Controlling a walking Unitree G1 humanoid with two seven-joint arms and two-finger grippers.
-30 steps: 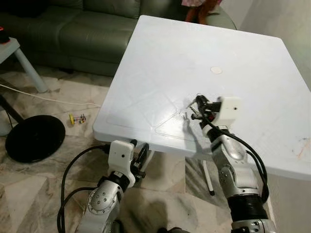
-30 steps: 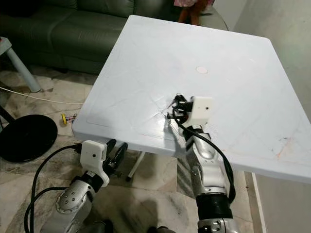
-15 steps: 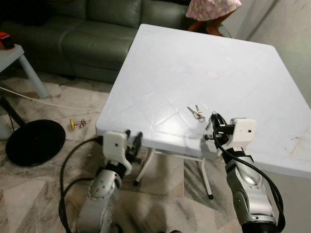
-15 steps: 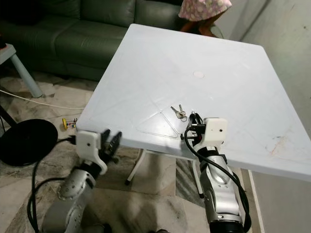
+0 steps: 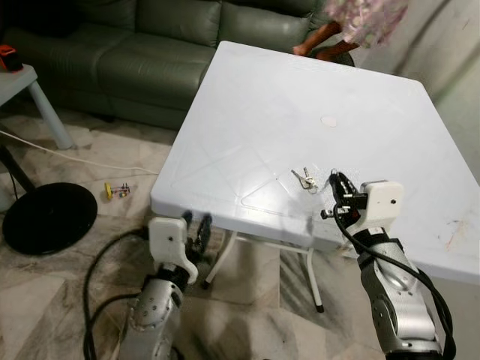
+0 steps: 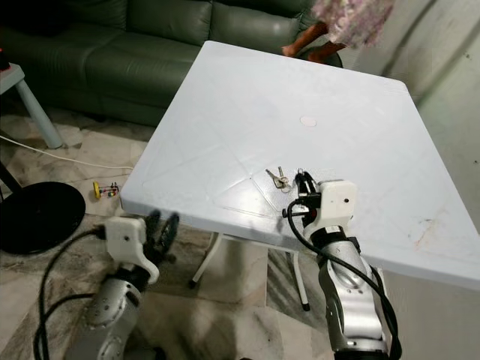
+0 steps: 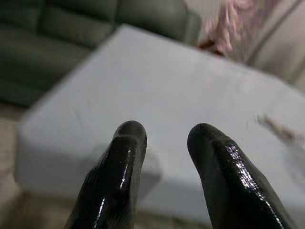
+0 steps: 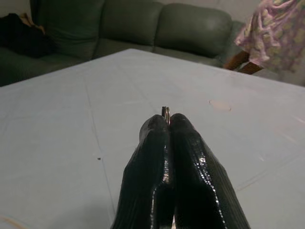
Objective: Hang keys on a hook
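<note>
A small bunch of keys (image 5: pixel 304 178) lies on the white table (image 5: pixel 247 112), near its front edge. My right gripper (image 5: pixel 337 181) hovers just right of the keys, apart from them, fingers shut. In the right wrist view a small metal ring (image 8: pixel 165 112) pokes out between the closed fingertips (image 8: pixel 157 126). My left gripper (image 5: pixel 196 224) hovers just in front of the table's front edge, and in the left wrist view its fingers (image 7: pixel 127 138) stand open with nothing between them.
A green sofa (image 5: pixel 135 45) stands behind the table on the left. A person in a pink dress (image 5: pixel 360 19) is at the far edge. On the floor lie a black round base (image 5: pixel 49 217), a white cable (image 5: pixel 67 154) and a small yellow object (image 5: pixel 112 190).
One second ago my right gripper was over the keys; it has since pulled back to their right, and the keys lie on the table. The camera shifted and the person moved right.
</note>
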